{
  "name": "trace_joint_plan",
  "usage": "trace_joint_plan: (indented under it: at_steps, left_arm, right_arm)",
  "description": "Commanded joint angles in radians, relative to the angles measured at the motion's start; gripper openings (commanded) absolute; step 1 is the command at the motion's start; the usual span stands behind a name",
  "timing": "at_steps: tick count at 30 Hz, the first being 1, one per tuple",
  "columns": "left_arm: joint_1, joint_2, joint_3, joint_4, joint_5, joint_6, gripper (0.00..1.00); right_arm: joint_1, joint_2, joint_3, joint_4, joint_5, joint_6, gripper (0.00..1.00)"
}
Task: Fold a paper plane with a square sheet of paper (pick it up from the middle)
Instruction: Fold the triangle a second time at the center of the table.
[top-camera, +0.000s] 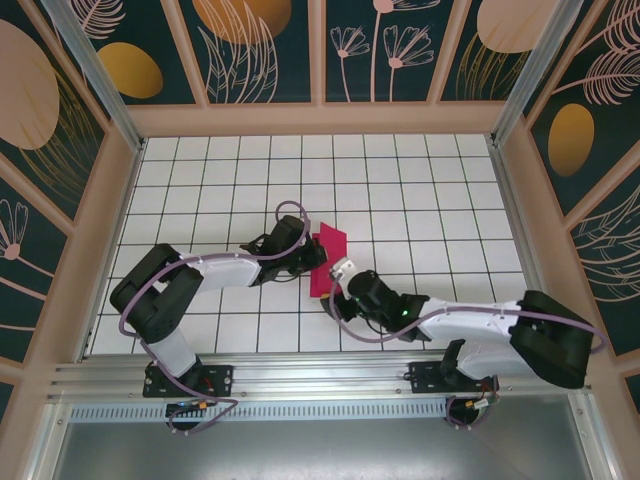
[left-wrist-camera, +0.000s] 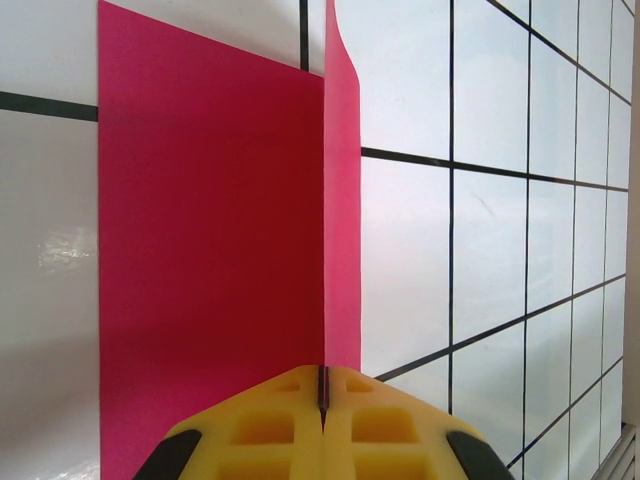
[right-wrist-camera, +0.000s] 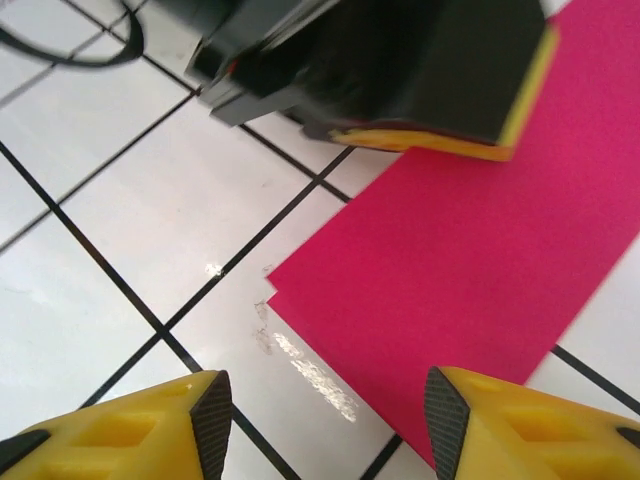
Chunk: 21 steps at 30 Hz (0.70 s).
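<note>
The square sheet of paper (top-camera: 328, 258) is magenta-pink and lies folded along a centre crease on the white tiles in the middle of the table. My left gripper (top-camera: 311, 259) is shut on its crease edge. In the left wrist view the yellow fingertips (left-wrist-camera: 290, 415) meet on the thin edge, one half of the paper (left-wrist-camera: 210, 260) lies flat and a narrow flap (left-wrist-camera: 342, 220) stands upright. My right gripper (right-wrist-camera: 325, 420) is open just short of the paper's near corner (right-wrist-camera: 275, 285), with nothing between its fingers. The left gripper's yellow pad (right-wrist-camera: 440, 140) rests against the paper's crease edge.
The white gridded table (top-camera: 420, 190) is boxed in by patterned walls (top-camera: 60, 150) on the left, right and back. A metal rail (top-camera: 320, 375) runs along the near edge by both arm bases. Both arms reach toward the centre, their wrists close together.
</note>
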Motion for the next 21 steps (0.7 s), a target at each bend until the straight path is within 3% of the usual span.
trace_joint_plan:
  at_steps: [1, 7, 13, 21]
  left_arm:
    - [0.0, -0.01, 0.017, -0.015, -0.004, -0.011, 0.0]
    - [0.0, -0.002, 0.017, -0.011, 0.01, -0.009, 0.0]
    - [0.0, -0.001, 0.012, -0.017, 0.017, -0.001, 0.0]
    - [0.0, 0.003, 0.017, -0.021, 0.016, 0.003, 0.0]
  right_arm:
    - [0.045, 0.065, 0.056, 0.064, 0.129, -0.075, 0.57]
    - [0.079, 0.175, 0.112, 0.07, 0.213, -0.089, 0.58]
    - [0.08, 0.241, 0.152, 0.057, 0.307, -0.1, 0.51]
    - [0.08, 0.23, 0.151, 0.054, 0.299, -0.097, 0.29]
